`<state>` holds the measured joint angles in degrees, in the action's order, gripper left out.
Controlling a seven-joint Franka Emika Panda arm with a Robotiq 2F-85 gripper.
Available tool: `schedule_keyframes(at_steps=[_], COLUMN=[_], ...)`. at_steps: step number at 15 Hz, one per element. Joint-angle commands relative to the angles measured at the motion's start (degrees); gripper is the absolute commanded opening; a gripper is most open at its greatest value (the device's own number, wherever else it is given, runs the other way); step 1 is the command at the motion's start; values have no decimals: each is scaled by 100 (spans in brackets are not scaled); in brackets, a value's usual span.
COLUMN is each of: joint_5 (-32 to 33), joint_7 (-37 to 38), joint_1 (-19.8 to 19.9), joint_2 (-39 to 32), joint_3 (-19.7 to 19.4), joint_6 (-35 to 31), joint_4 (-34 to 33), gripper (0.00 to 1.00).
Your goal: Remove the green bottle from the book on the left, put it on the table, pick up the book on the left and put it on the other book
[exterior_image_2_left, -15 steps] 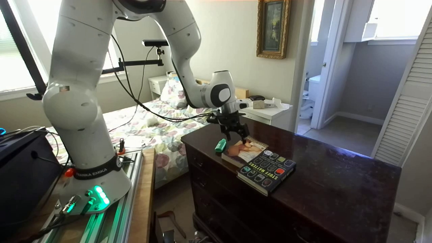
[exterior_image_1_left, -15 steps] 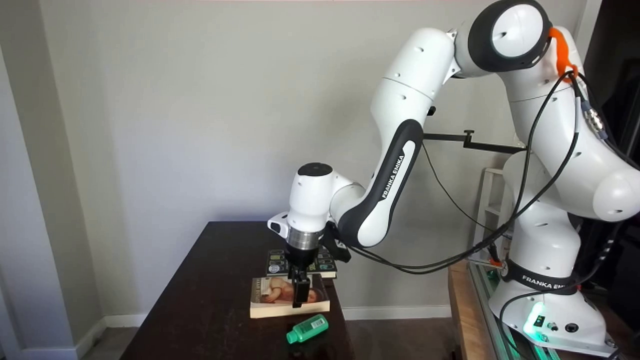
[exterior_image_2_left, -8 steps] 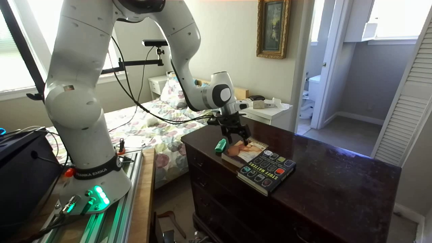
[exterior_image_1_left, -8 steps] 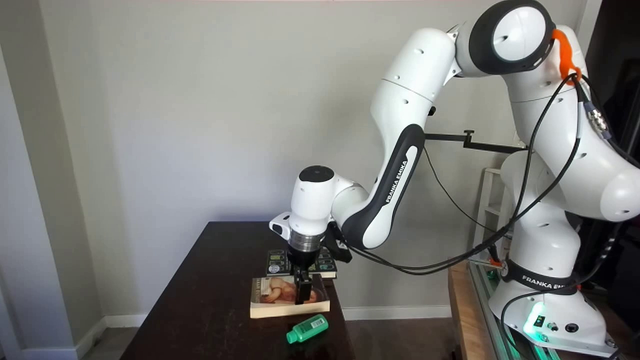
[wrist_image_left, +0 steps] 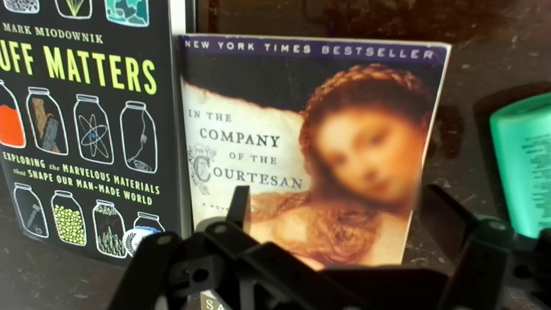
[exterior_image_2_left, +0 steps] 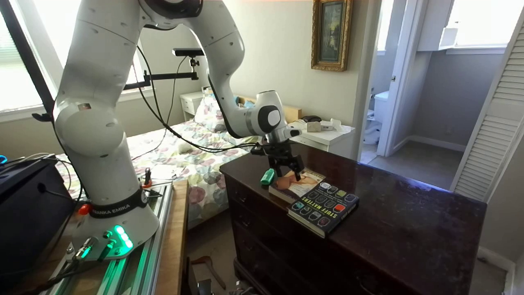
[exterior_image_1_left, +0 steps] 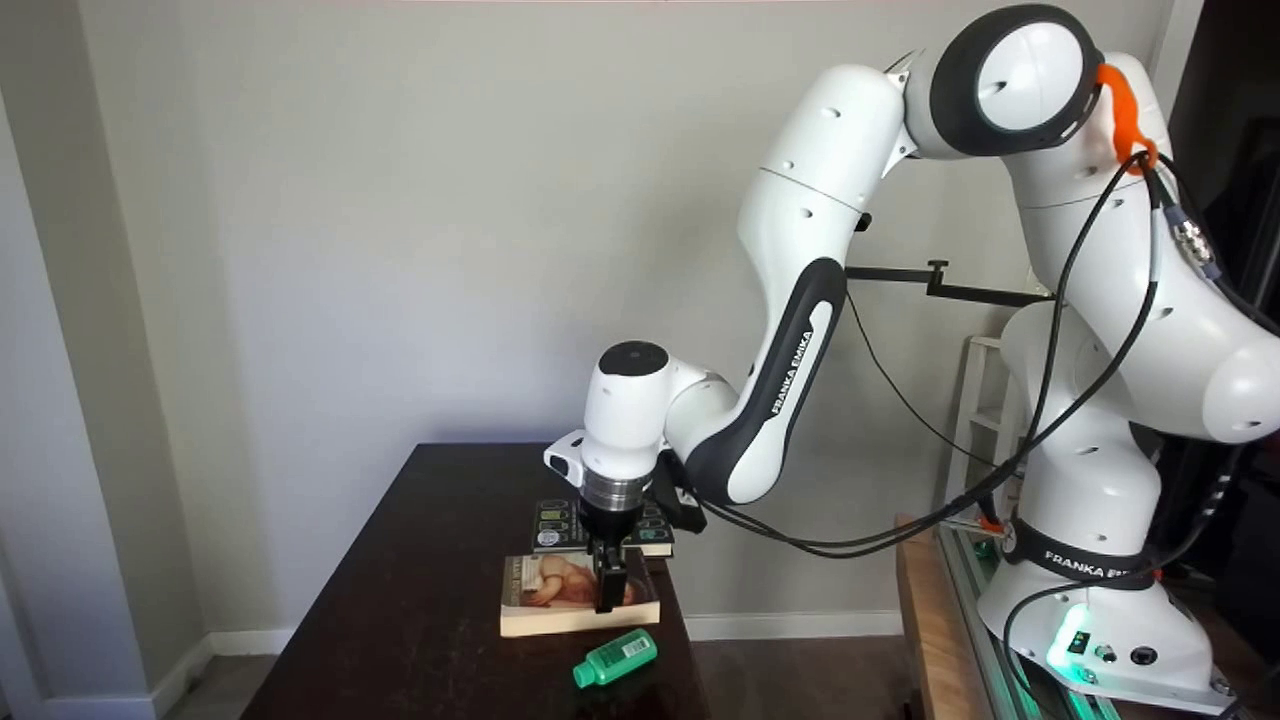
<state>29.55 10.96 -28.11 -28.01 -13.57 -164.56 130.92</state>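
Gripper [wrist_image_left: 335, 189] hangs over the tan book [wrist_image_left: 247, 137] with jaws apart; green bottle [exterior_image_1_left: 615, 657] lies on its side on the table [exterior_image_1_left: 420, 600], just beside that book.

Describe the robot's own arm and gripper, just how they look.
The arm is white and rounded, with black panels, one lettered FRANKA EMIKA in white. Black cables hang along it, and an orange strap shows near the top. A silver ring sits above the gripper, which is black and angular, with jointed links and thin, flat fingers. A green light marks its base.
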Motion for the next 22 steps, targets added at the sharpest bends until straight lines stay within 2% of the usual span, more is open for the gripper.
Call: schedule_keyframes(at_steps=[1, 9, 12, 15, 18, 19, 22], joint_5=[234, 404, 225, 195, 293, 234, 272], joint_7=[285, 494, 343, 305, 341, 304, 338], joint_1=[-89, -693, -276, -116, -82, -209, -254], joint_2=[-113, -102, -22, -29, -91, -117, -141], joint_3=[-108, -831, -311, -60, -7, -132, -196], joint_6=[-1, 10, 1, 3, -10, -47, 4], joint_4=[-94, -80, -8, -17, -53, -48, -69], gripper=[100, 100, 100, 100, 100, 100, 100])
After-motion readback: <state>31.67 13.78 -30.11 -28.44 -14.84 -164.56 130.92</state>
